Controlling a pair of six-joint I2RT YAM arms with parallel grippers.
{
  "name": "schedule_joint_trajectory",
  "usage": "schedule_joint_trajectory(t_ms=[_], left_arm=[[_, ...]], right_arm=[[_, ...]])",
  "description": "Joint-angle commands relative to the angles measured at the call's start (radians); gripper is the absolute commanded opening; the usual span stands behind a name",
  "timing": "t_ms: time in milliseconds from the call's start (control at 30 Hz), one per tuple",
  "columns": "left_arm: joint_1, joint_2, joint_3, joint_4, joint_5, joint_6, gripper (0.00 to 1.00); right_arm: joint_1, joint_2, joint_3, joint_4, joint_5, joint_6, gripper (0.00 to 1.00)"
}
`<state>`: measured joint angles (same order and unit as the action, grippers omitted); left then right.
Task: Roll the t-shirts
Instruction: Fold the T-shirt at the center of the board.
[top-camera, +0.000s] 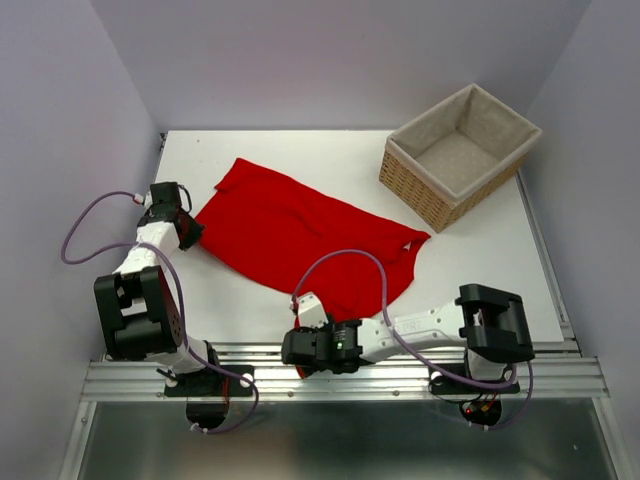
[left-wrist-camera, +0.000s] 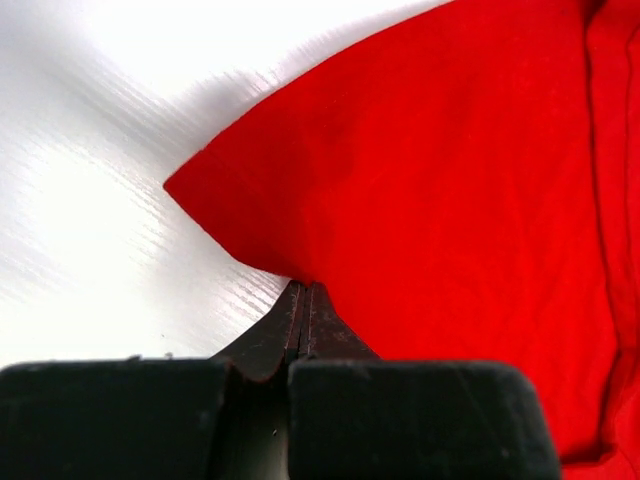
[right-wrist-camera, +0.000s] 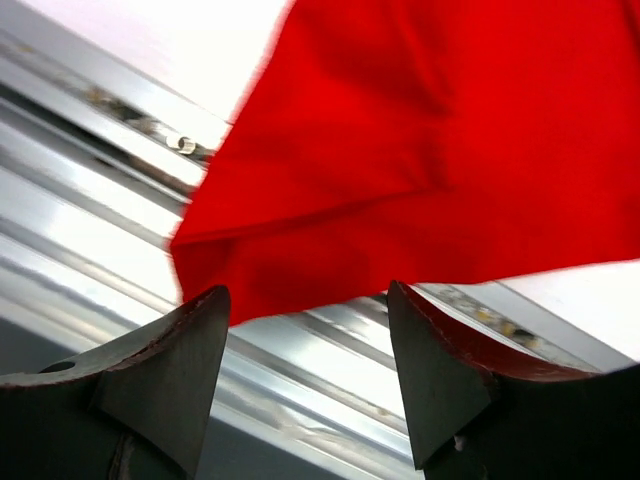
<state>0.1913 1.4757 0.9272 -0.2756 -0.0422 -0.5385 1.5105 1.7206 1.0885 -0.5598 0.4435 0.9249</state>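
On our white table (top-camera: 480, 265) the red t-shirt (top-camera: 290, 230) lies spread mid-table, a basket (top-camera: 425, 195) at the far right. Our left gripper (left-wrist-camera: 303, 290) is pinched tight on its left hem; the right gripper (right-wrist-camera: 305, 295) gapes, empty, at its near corner. That thin pinch could slip under pull.
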Motion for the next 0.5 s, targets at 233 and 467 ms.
schedule_joint_trajectory(t_ms=[233, 467], left_arm=[[-0.003, -0.041, 0.007, -0.013, 0.03, 0.054, 0.0], [-0.003, -0.041, 0.007, -0.01, 0.038, 0.055, 0.0]], right_arm=[[0.045, 0.129, 0.218, -0.064, 0.078, -0.017, 0.74], [0.045, 0.203, 0.277, -0.074, 0.067, -0.049, 0.72]])
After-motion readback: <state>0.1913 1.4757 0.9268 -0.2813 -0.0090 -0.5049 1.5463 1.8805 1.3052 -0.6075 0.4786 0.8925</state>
